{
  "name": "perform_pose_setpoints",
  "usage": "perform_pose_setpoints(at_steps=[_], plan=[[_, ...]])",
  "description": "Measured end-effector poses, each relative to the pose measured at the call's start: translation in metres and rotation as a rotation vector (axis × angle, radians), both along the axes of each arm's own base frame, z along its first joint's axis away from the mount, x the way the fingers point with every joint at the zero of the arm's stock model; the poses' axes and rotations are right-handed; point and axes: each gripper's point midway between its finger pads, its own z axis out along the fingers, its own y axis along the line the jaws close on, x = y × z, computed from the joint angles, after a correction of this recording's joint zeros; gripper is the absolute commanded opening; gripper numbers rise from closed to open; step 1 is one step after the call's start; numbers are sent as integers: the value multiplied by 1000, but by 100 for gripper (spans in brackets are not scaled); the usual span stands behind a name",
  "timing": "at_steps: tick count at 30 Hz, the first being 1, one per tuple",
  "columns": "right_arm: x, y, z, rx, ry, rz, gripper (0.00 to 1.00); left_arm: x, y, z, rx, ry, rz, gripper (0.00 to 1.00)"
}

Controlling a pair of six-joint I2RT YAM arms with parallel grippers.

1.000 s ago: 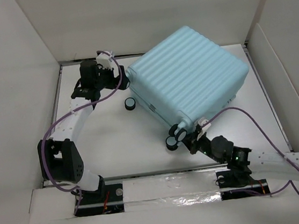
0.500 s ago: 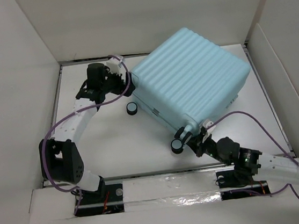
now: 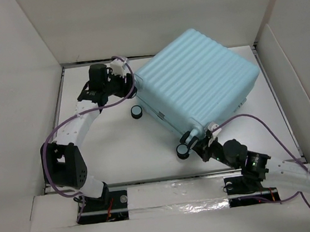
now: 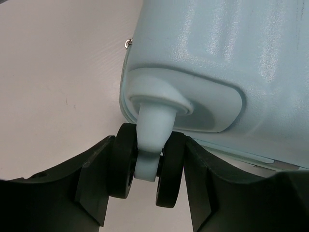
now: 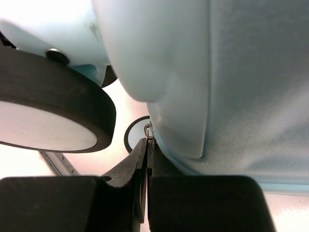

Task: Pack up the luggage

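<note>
Black plastic fingers of the left gripper stand about half closed on a twin wheel of the luggage. One finger presses the outer face of each black disc. The pale blue stem of the caster runs down between the discs from a rounded socket in the luggage's corner. Seen from above, this grip is at the luggage's far left corner, and the left arm bends away from there with a purple cable looped along it.

The right gripper has its fingers pressed fully together. A small metal pull pokes out from between their tips, hard against the luggage's seam under a rounded corner. Just left of that corner sits another wheel, with a black rim and a white face. From above, the right gripper is at the luggage's near corner, beside that wheel, and its arm trails away to the right.

The luggage lies flat with its ribbed aqua shell up, turned at an angle on the white table. A third wheel shows along its left edge, between the two gripped corners. White panels stand around the table on the luggage's far, left and right sides.
</note>
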Motion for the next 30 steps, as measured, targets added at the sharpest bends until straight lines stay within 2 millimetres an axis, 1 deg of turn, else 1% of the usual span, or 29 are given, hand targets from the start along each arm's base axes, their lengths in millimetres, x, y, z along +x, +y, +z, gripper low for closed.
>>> perform_pose_setpoints(at_steps=[2, 3, 6, 8, 10, 12, 15, 17, 19, 21, 24, 27, 29, 30], plan=[[6, -4, 1, -7, 8, -6, 0, 1, -2, 1, -12, -1, 10, 7], [9, -5, 1, -11, 18, -2, 0, 2, -4, 1, -14, -8, 17, 3], [25, -17, 1, -23, 79, -3, 0, 12, -11, 2, 5, -72, 69, 0], [42, -35, 4, -17, 121, -46, 0, 17, -19, 3, -4, -123, 106, 0], [63, -61, 5, 1, 167, -135, 0, 14, -29, 0, -54, -146, 128, 0], [82, -89, 8, 30, 198, -229, 0, 3, -39, -4, -108, -144, 135, 0], [102, -125, 10, 71, 231, -352, 0, -16, -54, -6, -170, -137, 128, 0], [110, -144, 9, 98, 260, -403, 0, -27, -67, -6, -187, -137, 131, 0], [117, -157, 9, 119, 286, -437, 0, -32, -78, -5, -185, -146, 150, 0], [122, -164, 8, 136, 292, -464, 0, -33, -85, -6, -181, -155, 173, 0], [127, -165, 8, 151, 271, -484, 0, -29, -88, -6, -201, -160, 197, 0], [123, -159, 3, 169, 214, -527, 0, -26, -91, -6, -232, -153, 213, 0], [119, -150, -2, 153, 152, -565, 0, -24, -95, -4, -268, -145, 220, 0], [119, -146, 0, 134, 113, -591, 0, -23, -97, -3, -292, -137, 224, 0]])
